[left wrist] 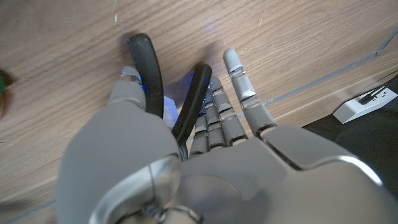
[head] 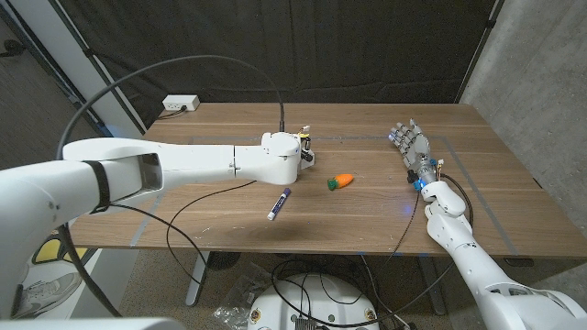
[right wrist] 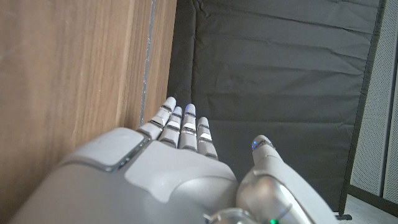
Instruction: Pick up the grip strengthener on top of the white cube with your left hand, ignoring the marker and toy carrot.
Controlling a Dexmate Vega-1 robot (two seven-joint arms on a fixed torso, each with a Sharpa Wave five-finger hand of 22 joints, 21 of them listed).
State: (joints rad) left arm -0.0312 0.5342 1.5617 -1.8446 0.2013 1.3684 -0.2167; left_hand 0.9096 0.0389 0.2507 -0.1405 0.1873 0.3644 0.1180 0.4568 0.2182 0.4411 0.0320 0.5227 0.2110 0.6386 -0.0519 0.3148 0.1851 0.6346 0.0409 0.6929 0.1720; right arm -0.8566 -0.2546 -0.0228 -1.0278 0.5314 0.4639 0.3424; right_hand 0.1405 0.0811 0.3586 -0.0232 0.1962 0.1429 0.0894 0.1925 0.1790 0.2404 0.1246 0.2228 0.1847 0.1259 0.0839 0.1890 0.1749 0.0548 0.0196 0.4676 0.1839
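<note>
Grasping is underway: the left hand (left wrist: 186, 155) is curling its fingers around the grip strengthener (left wrist: 168, 93) at the counter's (head: 367, 220) middle, far of the marker (head: 278, 203), so lifting cleanly seems next, while the right hand (head: 413, 147) is waiting, fingers spread.

the left hand (head: 295, 151) covers the white cube in the head view, and only the grip strengthener's (left wrist: 168, 87) two black handles stick out past the fingers. the toy carrot (left wrist: 2, 93) is cut off and blurry.
</note>
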